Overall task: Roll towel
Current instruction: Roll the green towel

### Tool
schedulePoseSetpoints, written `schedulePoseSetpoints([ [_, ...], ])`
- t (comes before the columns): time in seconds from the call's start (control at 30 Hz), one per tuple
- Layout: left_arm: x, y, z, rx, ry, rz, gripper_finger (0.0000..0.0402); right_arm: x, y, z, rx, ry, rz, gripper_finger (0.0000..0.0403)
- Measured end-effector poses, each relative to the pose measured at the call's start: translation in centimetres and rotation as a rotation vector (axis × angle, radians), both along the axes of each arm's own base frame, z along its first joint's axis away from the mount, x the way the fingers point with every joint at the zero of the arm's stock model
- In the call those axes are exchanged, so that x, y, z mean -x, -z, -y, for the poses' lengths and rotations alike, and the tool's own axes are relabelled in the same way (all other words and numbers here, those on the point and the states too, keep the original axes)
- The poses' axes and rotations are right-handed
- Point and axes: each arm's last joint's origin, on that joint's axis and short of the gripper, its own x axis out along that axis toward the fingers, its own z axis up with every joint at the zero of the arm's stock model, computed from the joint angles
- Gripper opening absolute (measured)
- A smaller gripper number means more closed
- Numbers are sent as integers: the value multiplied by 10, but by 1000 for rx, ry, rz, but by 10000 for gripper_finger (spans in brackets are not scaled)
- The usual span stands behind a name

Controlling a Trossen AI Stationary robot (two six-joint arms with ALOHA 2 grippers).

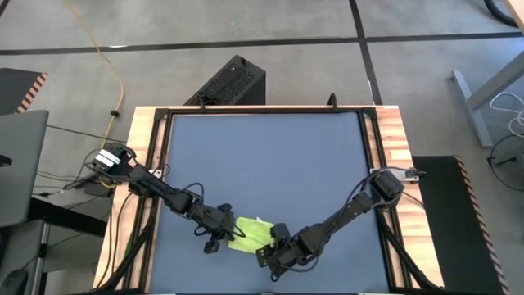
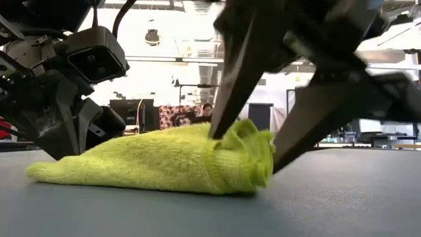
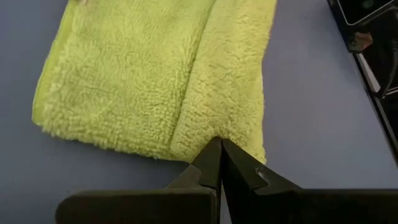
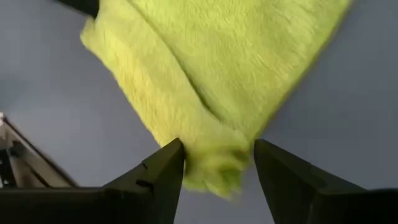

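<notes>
The towel (image 1: 250, 236) lies folded near the front edge of the table (image 1: 262, 156), between both arms. The right claw (image 4: 217, 163) stands wide, fingers straddling the towel's bunched end. The left claw (image 3: 221, 155) is pinched closed at the towel's opposite edge, gripping nothing.

The high view looks straight down on the whole mat (image 1: 262, 164) from far up. The low view sits at mat level, very close to the towel (image 2: 164, 161), facing the room behind. Each wrist view looks past its own fingers, close on the towel; all four views share it
</notes>
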Motion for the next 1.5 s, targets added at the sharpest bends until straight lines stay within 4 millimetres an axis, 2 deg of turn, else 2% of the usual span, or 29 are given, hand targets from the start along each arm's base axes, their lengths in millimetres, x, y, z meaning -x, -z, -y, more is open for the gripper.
schedulePoseSetpoints([
  [0.13,0,0,0,3,-11,-1,0,1,-11,1,-4,-38,21,220],
  [0.27,-1,-1,0,15,-21,-1,0,2,-11,3,20,-42,8,219],
  [0.37,-1,-1,0,23,-30,-6,0,2,-14,5,102,-47,45,219],
  [0.53,-1,-1,0,48,-54,-16,0,14,-37,5,258,-52,103,218],
  [0.63,-1,-1,0,70,-75,-21,0,19,-48,2,360,-150,139,218],
  [0.77,-3,-3,1,110,-103,-17,0,17,-54,-13,510,-403,236,218],
  [0.93,-5,-5,0,140,-125,-9,0,13,-48,-37,745,-744,358,218],
  [1.17,-6,-6,1,165,-136,-9,0,10,-34,-30,923,-951,254,218],
  [1.5,-6,-6,1,180,-147,-18,0,5,-11,-22,897,-1051,157,218],
])
